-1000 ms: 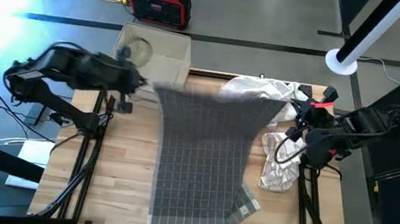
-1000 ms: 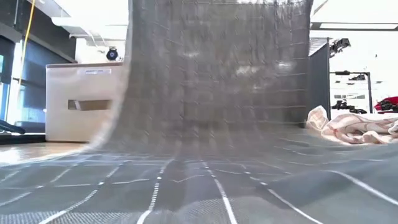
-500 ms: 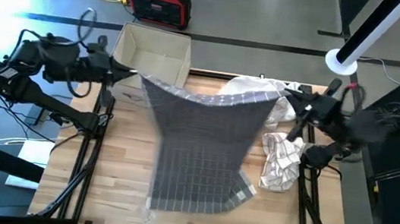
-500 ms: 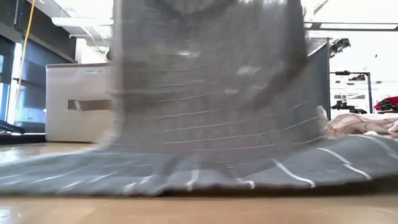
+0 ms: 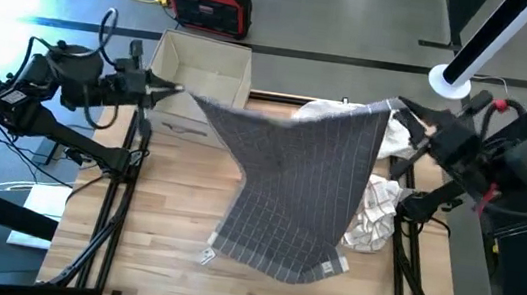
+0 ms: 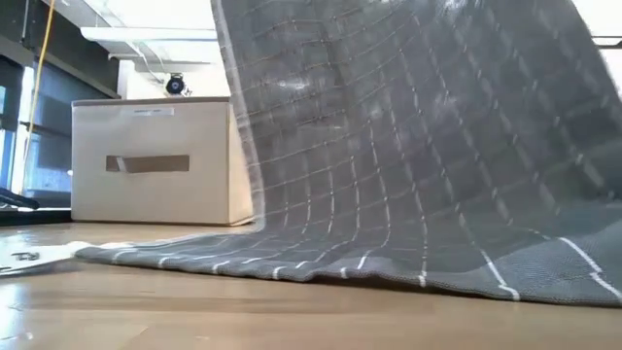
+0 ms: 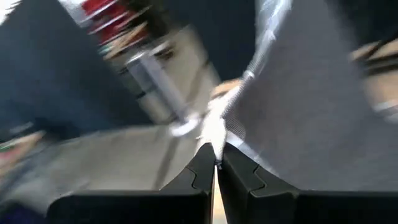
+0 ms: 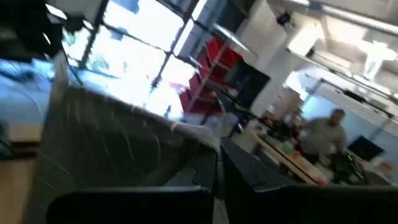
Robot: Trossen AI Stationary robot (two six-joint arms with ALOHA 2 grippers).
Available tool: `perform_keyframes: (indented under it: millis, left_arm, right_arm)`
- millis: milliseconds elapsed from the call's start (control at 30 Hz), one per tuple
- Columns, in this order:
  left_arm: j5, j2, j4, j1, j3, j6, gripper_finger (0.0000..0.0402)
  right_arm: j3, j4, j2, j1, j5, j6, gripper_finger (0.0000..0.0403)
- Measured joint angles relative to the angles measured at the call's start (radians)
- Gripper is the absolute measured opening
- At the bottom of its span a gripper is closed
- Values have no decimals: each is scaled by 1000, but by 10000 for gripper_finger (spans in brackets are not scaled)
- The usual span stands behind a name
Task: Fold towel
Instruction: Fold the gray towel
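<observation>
Jaws on both arms are pinched shut on the far corners of one grey towel [image 5: 294,187]. From above, the left gripper [image 5: 172,89] holds one top corner near the box [image 5: 202,70], and the right gripper [image 5: 401,108] holds the other at the far right, so the cloth hangs stretched between them with its lower hem resting on the tabletop [image 5: 164,216]. Two other cloths lie near the right arm: a pale bundle [image 5: 371,216] just beside the towel's edge and a white pile [image 5: 348,116] behind it.

At table height, the towel [image 6: 418,165] slopes up out of the picture, and its striped hem drags on the wood in front of the box [image 6: 155,160].

Looking past the left arm's fingers [image 7: 198,177], they close on a thin corner of the towel [image 7: 305,93]. The right wrist camera shows the same at the other corner [image 8: 118,143], with a person [image 8: 320,137] in the room beyond.

To fold well, both grippers should probably travel together at equal height, keeping the top edge taut, and lay it down aligned with the hem, clear of the pale bundle.
</observation>
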Motion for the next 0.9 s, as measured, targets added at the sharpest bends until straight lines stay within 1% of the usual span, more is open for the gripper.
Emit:
perform_keyframes:
  millis: [33, 100, 167, 200, 233, 267, 300, 333, 400, 500, 567, 600, 633, 700, 767, 833, 900]
  left_arm:
    - [-66, -3, -41, 9, 0, -22, 0]
    - [-110, -17, -100, 24, -1, -87, 0]
    - [-60, -44, -121, 30, -1, -112, 0]
    - [-28, -56, -108, 31, -1, -109, 0]
    - [2, -67, -91, 31, -1, -93, 0]
    - [26, -78, -75, 31, -1, -83, 0]
    - [54, -88, -63, 32, -1, -84, 0]
    - [88, -97, -56, 33, -1, -98, 0]
    - [133, -106, -23, 33, 0, -134, 1]
    - [176, -90, -47, 33, -1, -144, 2]
    - [194, -84, -69, 26, -2, -171, 2]
    - [178, -85, -77, 21, -2, -186, 3]
    - [140, -87, -82, 18, -2, -193, 4]
    - [31, -93, -102, 18, 0, -177, 6]
    - [-48, -106, -104, 19, 2, -162, 6]
    - [-83, -119, -98, 19, 5, -168, 5]
    - [-78, -128, -77, 19, 3, -165, 4]
  right_arm:
    - [-1, -124, -7, -26, -17, 119, 0]
    - [-3, -371, -16, -77, -107, 410, 0]
    - [-4, -582, -19, -127, -203, 656, 0]
    - [-4, -662, -20, -152, -236, 737, 0]
    - [-4, -725, -17, -176, -251, 789, 0]
    - [-7, -737, -15, -195, -253, 812, 0]
    - [-25, -723, -19, -209, -257, 784, 0]
    - [-43, -704, -25, -219, -276, 726, 0]
    - [-66, -688, -31, -251, -279, 630, 0]
    - [-86, -707, -32, -330, -232, 579, 0]
    - [-91, -707, -32, -363, -224, 553, 0]
    - [-94, -704, -32, -375, -220, 549, 0]
    - [-95, -702, -32, -387, -210, 548, 0]
    - [-97, -721, -32, -416, -148, 529, 0]
    - [-92, -720, -44, -437, -123, 542, 0]
    - [-91, -719, -47, -449, -138, 580, 0]
    - [-92, -705, -41, -463, -170, 573, 0]
